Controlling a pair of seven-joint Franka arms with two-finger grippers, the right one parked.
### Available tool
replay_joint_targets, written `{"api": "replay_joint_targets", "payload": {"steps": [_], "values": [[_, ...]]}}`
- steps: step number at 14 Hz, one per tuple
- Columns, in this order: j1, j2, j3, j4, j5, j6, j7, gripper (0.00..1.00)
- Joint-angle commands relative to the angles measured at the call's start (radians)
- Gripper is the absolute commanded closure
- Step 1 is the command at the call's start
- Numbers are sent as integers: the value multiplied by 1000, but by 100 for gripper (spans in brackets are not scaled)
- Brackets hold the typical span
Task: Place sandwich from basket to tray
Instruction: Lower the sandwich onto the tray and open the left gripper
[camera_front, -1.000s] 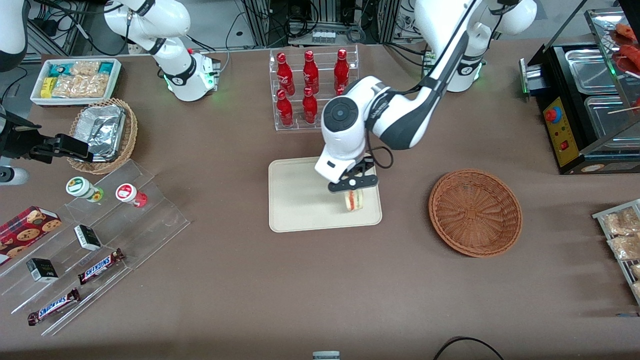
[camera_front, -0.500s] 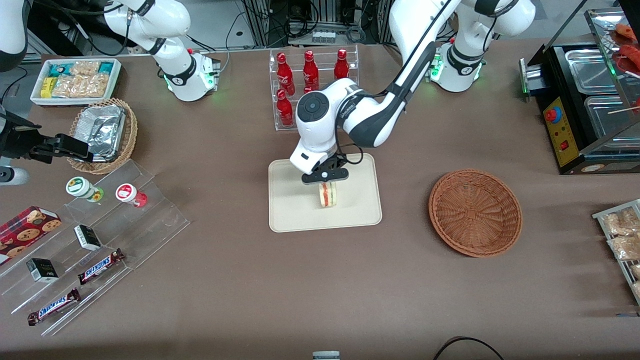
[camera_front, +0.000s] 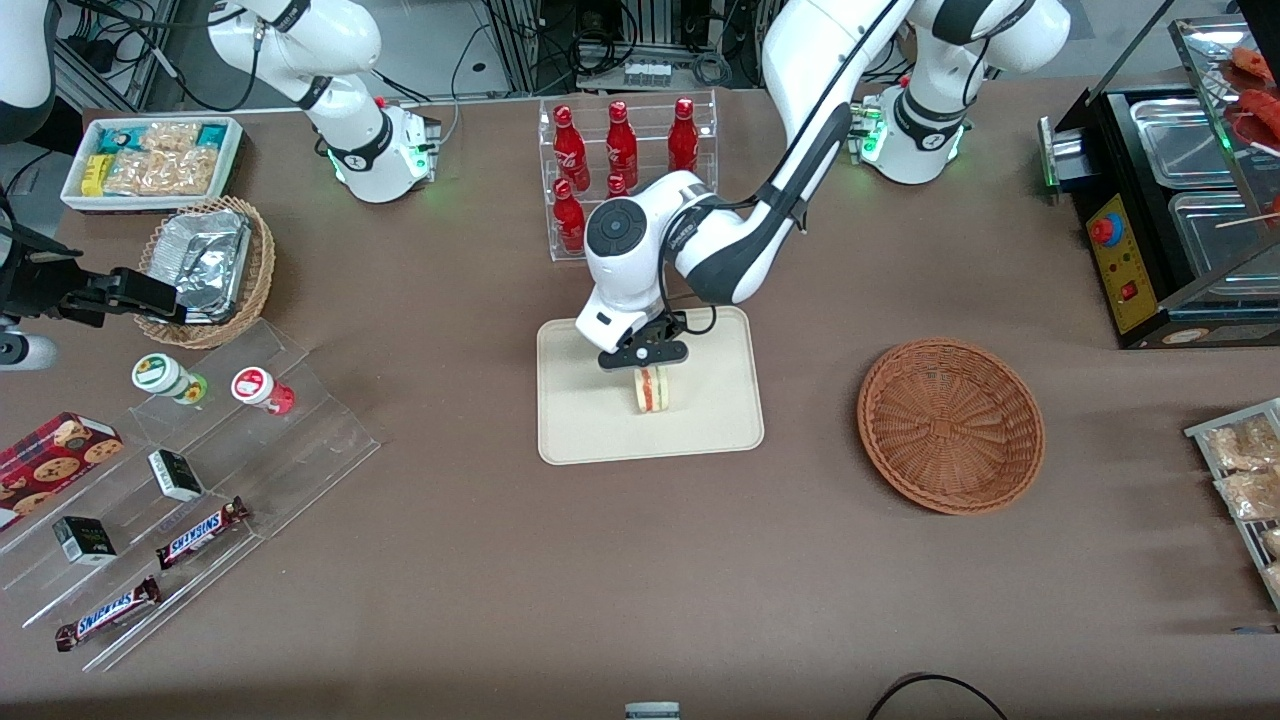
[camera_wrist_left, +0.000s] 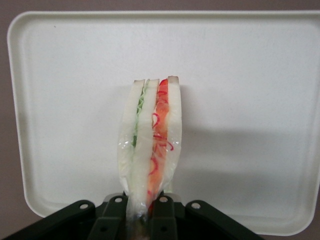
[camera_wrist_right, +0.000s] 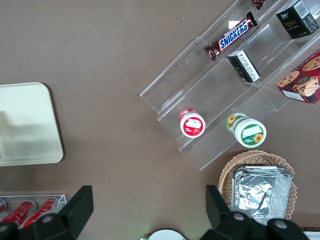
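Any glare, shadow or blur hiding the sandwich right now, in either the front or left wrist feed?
Front view: evenly lit; the gripper, shut on the sandwich, covers its top. Left wrist view: sandwich sharp, wrap slightly glossy, soft shadow on the tray; jaws at the frame's edge slightly soft.

Your claw (camera_front: 648, 368) hung over the tray (camera_front: 580, 420), clamped on the sandwich (camera_front: 655, 389). The basket (camera_front: 950, 425) sat beside the tray, toward the working arm's end of the surface (camera_front: 640, 560).

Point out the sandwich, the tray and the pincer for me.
sandwich (camera_wrist_left: 150, 140): left wrist view, on its bread edge.
tray (camera_front: 580, 440): front view, bare part near the rim.
pincer (camera_front: 645, 360): front view, between fingertips, clamped on the sandwich above the tray.
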Motion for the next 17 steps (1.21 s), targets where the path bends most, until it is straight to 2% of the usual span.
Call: {"api": "replay_joint_targets", "payload": {"steps": [1,5,6,7,8,9,10,11,15,17], "values": [[-22,-9,15,-43,4,36,-23,100],[-39,-5,15,-55,0,37,-51,100],[-39,-3,15,-55,0,37,-51,95],[-40,-3,15,-55,0,34,-51,55],[-42,-3,15,-57,0,31,-51,28],[-43,-5,15,-55,0,25,-52,26],[-43,-8,15,-55,0,24,-52,16],[-42,-11,15,-55,0,24,-51,0],[-28,-84,23,-28,-4,-57,-46,0],[19,-162,23,-25,-9,-122,-40,0]]}}
